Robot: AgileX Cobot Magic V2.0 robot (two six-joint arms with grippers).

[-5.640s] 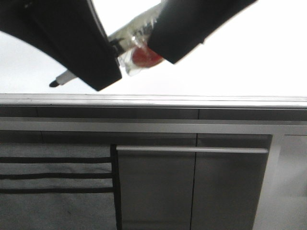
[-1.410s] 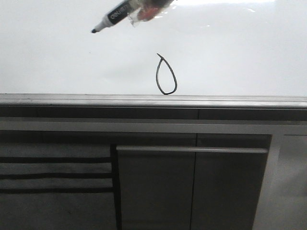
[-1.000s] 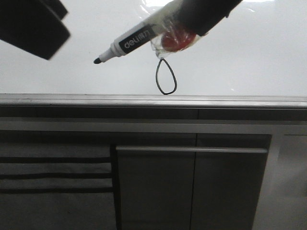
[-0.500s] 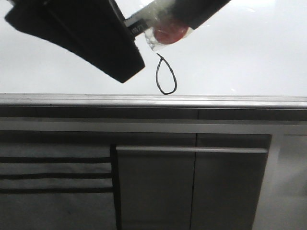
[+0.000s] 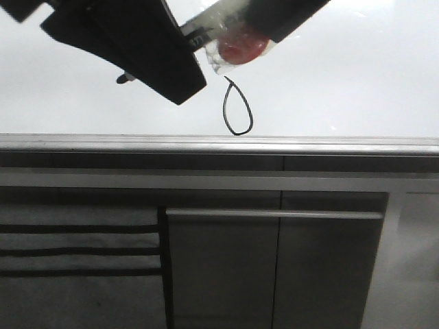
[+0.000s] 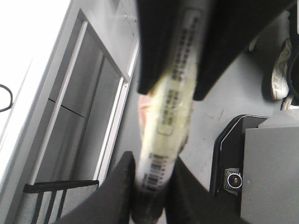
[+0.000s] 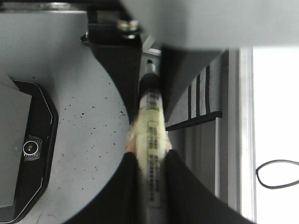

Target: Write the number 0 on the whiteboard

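Observation:
The number 0 (image 5: 238, 107) is a thin black teardrop loop on the whiteboard (image 5: 343, 82), just above its grey edge strip (image 5: 288, 144). It also shows in the right wrist view (image 7: 278, 173). A marker pen (image 5: 195, 34) with tape and a red blob hangs tilted above the loop, off the board. My right gripper (image 5: 274, 17) is shut on its rear part (image 7: 152, 126). My left gripper (image 5: 164, 65) is shut on its front part (image 6: 173, 107). The black tip (image 5: 123, 79) pokes out to the left. Both wrist views show the fingers (image 6: 117, 196) (image 7: 187, 186) pressed against the barrel.
Dark grey cabinet panels with a long metal handle bar (image 5: 274, 214) stand below the board. A cloth with black stripes (image 5: 75, 250) hangs at the lower left. The wrist views show speckled grey floor and a black base unit (image 7: 28, 149).
The 0 has appeared on the board. My left gripper came in from the far left and closed over the marker's front. The right gripper dropped with the marker, then stayed.

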